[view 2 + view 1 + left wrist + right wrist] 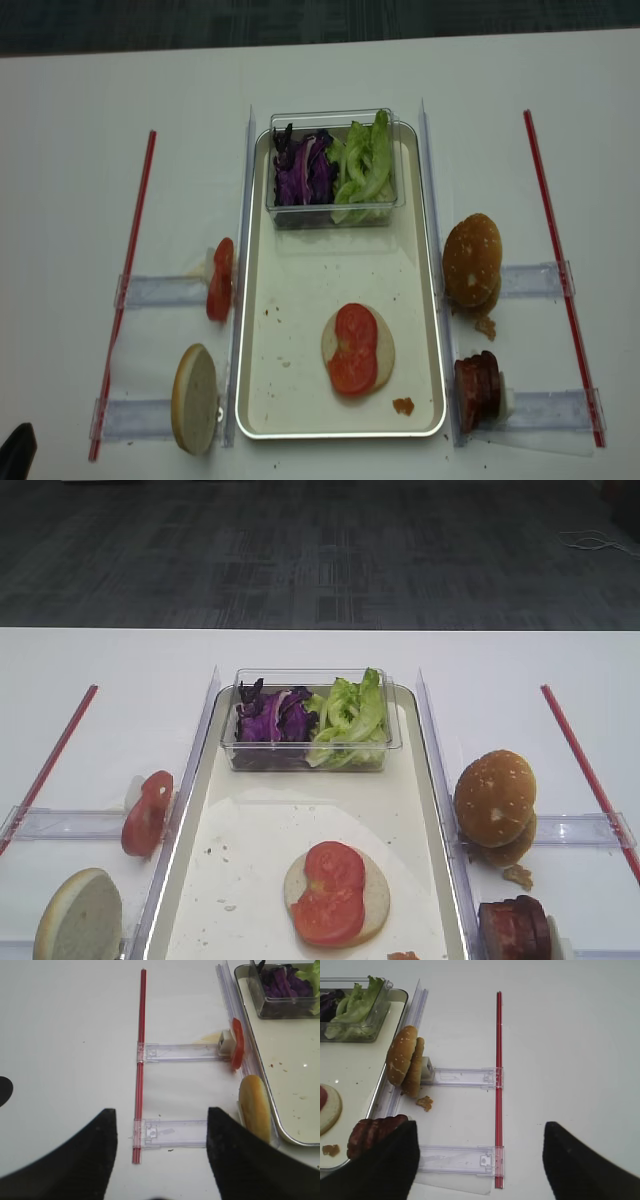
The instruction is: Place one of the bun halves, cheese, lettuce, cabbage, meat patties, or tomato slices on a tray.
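Black fingers of the left gripper (pixel 160 1160) are hanging spread and empty over the white table (pixel 320 655), left of the large silvery-rimmed rectangular tray (pixel 430 300), whose long axis is running near to far. Right gripper (pixel 477 1160) is likewise hovering wide apart, holding nothing. On the tray's near half, a pale round bun half (pixel 372 900) is lying flat under overlapping red tomato slices (pixel 330 892). Stacking appears under way; the next move is likely calling for a layer from the side racks, perhaps the dark reddish-brown meat patties (pixel 515 927) standing on edge at near right.
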`<move>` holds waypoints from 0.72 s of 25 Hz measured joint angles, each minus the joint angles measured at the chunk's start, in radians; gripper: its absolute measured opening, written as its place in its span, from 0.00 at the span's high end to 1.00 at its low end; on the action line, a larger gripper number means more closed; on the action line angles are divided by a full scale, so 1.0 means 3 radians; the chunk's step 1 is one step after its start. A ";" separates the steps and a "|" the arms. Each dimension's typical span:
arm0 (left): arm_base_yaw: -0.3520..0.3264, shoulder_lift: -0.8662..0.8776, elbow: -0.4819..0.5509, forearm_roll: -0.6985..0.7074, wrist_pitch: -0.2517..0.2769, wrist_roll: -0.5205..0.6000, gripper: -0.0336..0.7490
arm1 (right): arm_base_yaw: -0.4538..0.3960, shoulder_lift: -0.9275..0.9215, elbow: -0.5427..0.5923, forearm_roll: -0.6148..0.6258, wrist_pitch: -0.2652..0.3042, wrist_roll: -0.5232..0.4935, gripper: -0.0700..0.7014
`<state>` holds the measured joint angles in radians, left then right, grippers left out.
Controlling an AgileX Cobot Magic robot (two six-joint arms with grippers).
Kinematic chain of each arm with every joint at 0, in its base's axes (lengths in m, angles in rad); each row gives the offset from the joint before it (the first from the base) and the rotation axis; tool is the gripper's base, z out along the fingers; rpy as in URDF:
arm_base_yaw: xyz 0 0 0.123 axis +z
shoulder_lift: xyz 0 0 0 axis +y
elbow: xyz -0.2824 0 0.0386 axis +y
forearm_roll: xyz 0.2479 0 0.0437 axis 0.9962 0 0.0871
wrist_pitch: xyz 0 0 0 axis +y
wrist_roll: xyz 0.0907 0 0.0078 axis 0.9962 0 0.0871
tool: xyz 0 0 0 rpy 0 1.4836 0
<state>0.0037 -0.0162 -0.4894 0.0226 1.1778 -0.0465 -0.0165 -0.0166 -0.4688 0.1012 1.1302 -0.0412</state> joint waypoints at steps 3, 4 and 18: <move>0.0000 0.0000 0.0000 0.0000 0.0000 -0.0008 0.48 | 0.0000 0.0000 0.0000 0.0000 0.0000 0.0000 0.22; 0.0000 0.0000 0.0000 0.0000 0.0000 -0.0008 0.48 | 0.0000 0.0000 0.0000 0.0000 0.0000 0.0000 0.22; 0.0000 0.0000 0.0000 0.0000 0.0000 -0.0011 0.48 | 0.0000 0.0000 0.0000 0.0000 0.0000 0.0000 0.22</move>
<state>0.0037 -0.0162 -0.4894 0.0226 1.1778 -0.0497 -0.0165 -0.0166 -0.4688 0.1012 1.1302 -0.0412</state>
